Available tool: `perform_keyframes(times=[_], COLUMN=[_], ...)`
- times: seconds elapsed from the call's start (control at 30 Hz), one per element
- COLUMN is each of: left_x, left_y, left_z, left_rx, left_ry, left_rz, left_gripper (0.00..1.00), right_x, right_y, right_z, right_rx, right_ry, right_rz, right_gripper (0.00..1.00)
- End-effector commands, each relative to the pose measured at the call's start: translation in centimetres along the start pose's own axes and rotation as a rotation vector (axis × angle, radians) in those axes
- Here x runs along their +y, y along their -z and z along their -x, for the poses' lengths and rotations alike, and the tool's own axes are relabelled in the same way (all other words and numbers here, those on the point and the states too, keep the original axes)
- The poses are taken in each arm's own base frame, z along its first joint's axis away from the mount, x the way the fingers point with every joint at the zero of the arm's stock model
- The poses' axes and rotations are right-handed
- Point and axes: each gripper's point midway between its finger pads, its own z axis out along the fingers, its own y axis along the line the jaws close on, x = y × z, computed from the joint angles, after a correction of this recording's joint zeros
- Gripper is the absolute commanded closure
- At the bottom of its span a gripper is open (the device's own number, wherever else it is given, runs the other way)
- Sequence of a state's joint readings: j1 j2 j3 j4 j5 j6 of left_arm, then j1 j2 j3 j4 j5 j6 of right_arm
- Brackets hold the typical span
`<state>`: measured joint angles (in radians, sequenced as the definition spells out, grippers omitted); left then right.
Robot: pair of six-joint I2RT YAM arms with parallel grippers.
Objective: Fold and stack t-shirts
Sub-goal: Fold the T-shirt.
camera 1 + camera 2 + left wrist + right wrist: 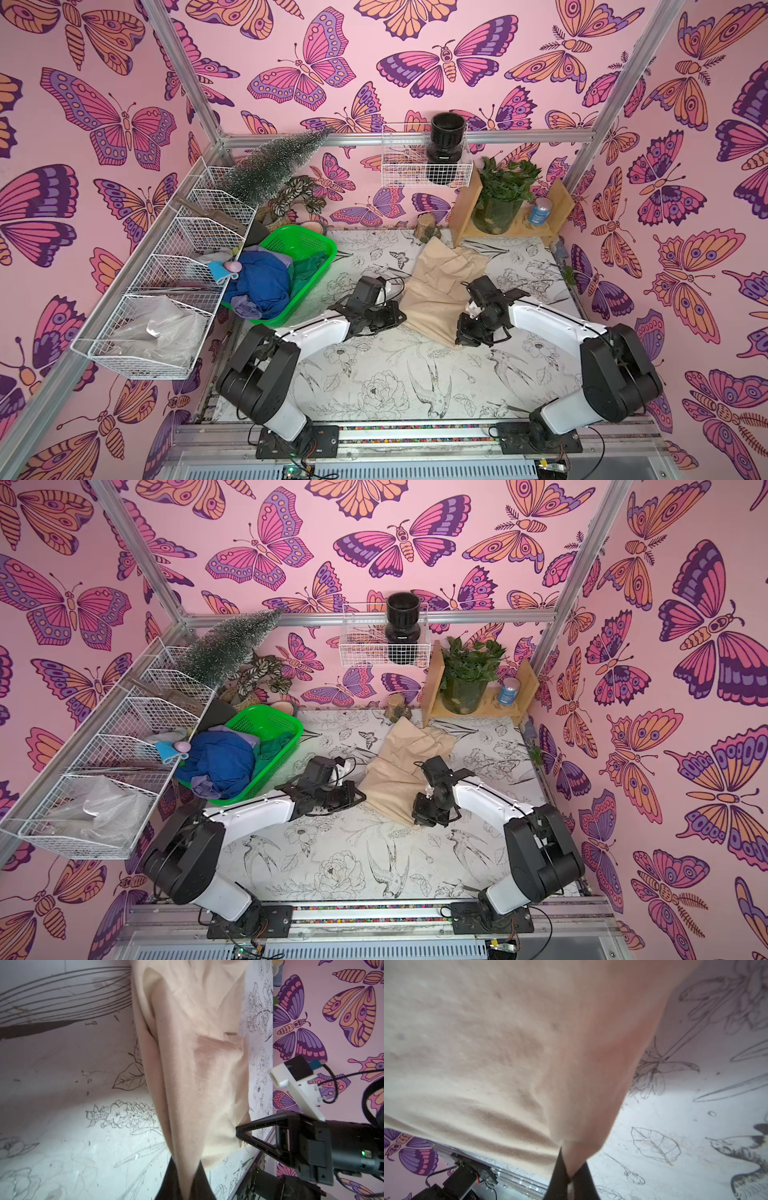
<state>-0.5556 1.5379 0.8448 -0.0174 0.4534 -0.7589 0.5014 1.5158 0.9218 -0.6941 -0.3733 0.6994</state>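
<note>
Near the table's (374, 374) middle, my left claw (186, 1162) and my right claw (573, 1157) each pinch a near edge of the beige t-shirt (440, 278), which lies rumpled between them. At the far left, the blue t-shirt (262, 278), lavender t-shirt (245, 309) and dark green t-shirt (309, 266) are heaped in the green basket (297, 241).

High twin views over table (374, 365) — wrist cameras tight on beige t-shirt (197, 1064)

Soft matt cloth (faintly speckled): beige t-shirt (432, 286); glossy perforated plastic: green basket (309, 243).
</note>
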Motion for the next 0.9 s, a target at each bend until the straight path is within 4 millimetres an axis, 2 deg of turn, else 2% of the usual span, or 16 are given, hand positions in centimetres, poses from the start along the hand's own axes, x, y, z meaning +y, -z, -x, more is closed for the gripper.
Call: perform_keyframes(times=[0.0,0.2,0.5,0.57,0.67,0.8,0.87], left_x=[1.0,0.4,0.5,0.1,0.4,-0.6,-0.6], left_y=[2.1,4.2,5.7,6.6,6.6,6.6,5.6], left_z=[-1.2,-2.9,-6.5,-6.7,-6.5,-5.0,-4.2], left_rx=[0.038,0.064,0.156,0.148,0.138,0.103,0.119], left_ry=[0.009,0.010,0.032,0.019,0.019,-0.006,-0.007], left_rz=[0.070,0.065,0.088,0.084,0.100,0.098,0.117], left_gripper=[1.00,1.00,1.00,1.00,1.00,1.00,1.00], right_x=[-1.9,-1.8,-1.2,-1.1,-1.0,-0.5,-0.2], right_y=[0.2,0.9,3.1,3.5,3.8,3.4,3.2], right_z=[-3.7,-6.4,-10.6,-10.8,-10.7,-9.9,-8.9], right_rx=[0.125,0.190,0.256,0.246,0.227,0.226,0.206], right_ry=[0.009,0.033,0.071,0.069,0.071,0.079,0.090], right_rz=[-0.060,-0.039,-0.007,0.004,0.008,0.004,-0.005], right_gripper=[1.00,1.00,1.00,1.00,1.00,1.00,1.00])
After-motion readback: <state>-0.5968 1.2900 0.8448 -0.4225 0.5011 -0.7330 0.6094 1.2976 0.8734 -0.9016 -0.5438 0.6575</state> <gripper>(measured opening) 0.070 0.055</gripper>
